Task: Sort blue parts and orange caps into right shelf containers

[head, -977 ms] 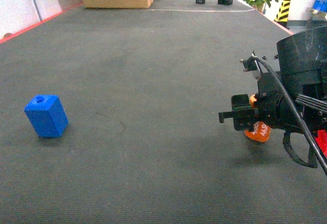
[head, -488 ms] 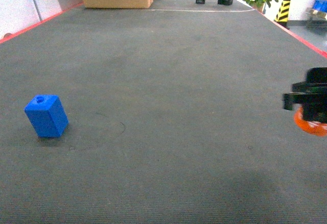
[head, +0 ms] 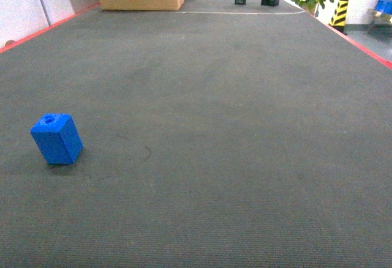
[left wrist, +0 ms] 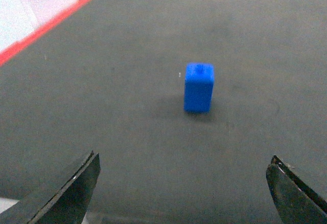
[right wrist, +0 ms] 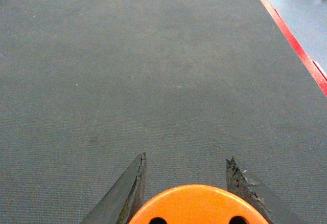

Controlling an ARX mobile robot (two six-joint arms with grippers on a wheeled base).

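While the right gripper (right wrist: 186,183) stays clamped on a small orange plastic cylinder cap (right wrist: 196,206) w/ top holes, a loose pinch could drop it; left gripper (left wrist: 184,193), jaws apart, faces a bright-blue plastic block (left wrist: 199,87) ahead.

The left gripper (left wrist: 184,193) has two dark, wedge-shaped fingers (left wrist: 71,191) with paler worn edges. The right gripper (right wrist: 186,185) has grey, pointed fingers (right wrist: 127,193), their inner edges chipped and scuffed.

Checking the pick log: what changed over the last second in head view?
The right arm carried the orange cap off the right edge and out of head view; the right gripper still holds it. The blue part stayed put, and the left gripper hangs open.
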